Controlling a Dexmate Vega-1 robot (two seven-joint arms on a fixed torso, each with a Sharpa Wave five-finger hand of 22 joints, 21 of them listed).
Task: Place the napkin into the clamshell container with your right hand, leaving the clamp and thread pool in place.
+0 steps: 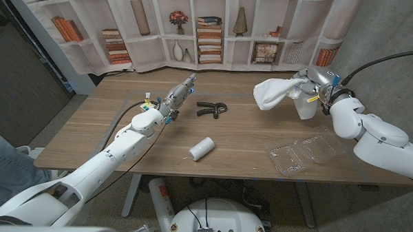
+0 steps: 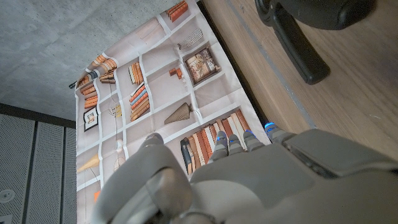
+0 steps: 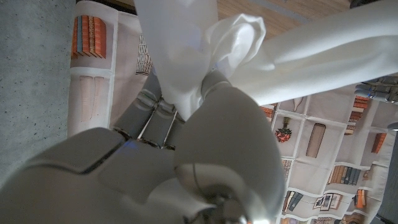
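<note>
On the left side of the wooden table (image 1: 89,136), my left hand (image 1: 177,96) is stretched out over the tabletop w/ fingers extended toward the back; holds nothing that I can see, fingers look loose & straight. From the left wrist cam, the back of that hand (image 2: 249,180) sits low in frame, fingertips (image 2: 222,138) reaching toward the printed bookshelf backdrop (image 2: 143,93).

Just right of that hand, near the table's middle-back, lies the black clamp (image 1: 211,110), handles toward my left hand; not touching it. Same clamp (image 2: 298,37) shows big in the left wrist cam, lying on the wood. Closer to the front edge, approx center, the white thread spool (image 1: 201,149) lies on its side, well apart from the clamp.

Further right, near the front-right of the table, the clear clamshell container (image 1: 307,152) lies open, both halves spread flat on the wood.

Above & behind it, my right hand (image 1: 309,84) is raised off the table, gripping the white napkin (image 1: 276,93). Cloth hangs out toward the table's middle, bunched in my fingers, clear of the tabletop & not over the container. Right wrist cam: napkin (image 3: 186,56) pinched betw. my thumb and fingers (image 3: 149,115), folds spilling away from the hand (image 3: 186,168).
</note>
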